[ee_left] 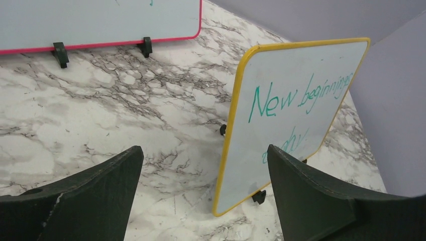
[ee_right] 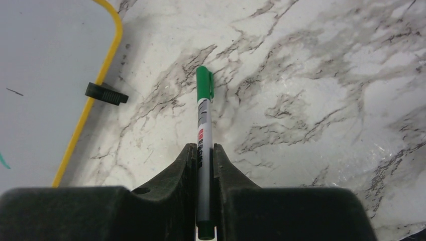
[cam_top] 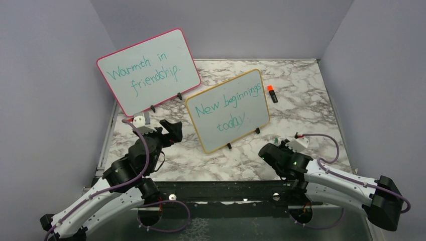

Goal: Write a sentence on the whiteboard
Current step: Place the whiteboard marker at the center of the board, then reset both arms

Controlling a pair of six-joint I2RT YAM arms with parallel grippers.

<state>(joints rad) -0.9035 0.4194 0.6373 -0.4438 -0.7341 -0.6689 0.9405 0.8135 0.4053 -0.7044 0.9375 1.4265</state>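
The whiteboard [cam_top: 253,108] with the yellow-orange frame stands tilted on small black feet at mid-table. The sentence [cam_top: 228,100] "New beginnings today." runs across it in two slanted teal lines. My left gripper [cam_top: 174,131] hovers open just left of the board, touching nothing. In the left wrist view the left gripper [ee_left: 203,150] has its fingers wide apart, with the whiteboard's [ee_left: 261,150] yellow near corner showing between them and part of the sentence [ee_left: 296,98] above. My right gripper [ee_right: 203,148] is shut on a grey marker [ee_right: 203,108] with a green cap, low over the marble, right of the whiteboard's [ee_right: 45,75] corner.
A larger pink-framed board [cam_top: 150,70] reading "Warmth in friendship" stands at the back left. A small black marker with an orange cap [cam_top: 272,94] lies behind the yellow board. Lilac walls close in three sides, and a black rail [cam_top: 226,191] runs along the near edge.
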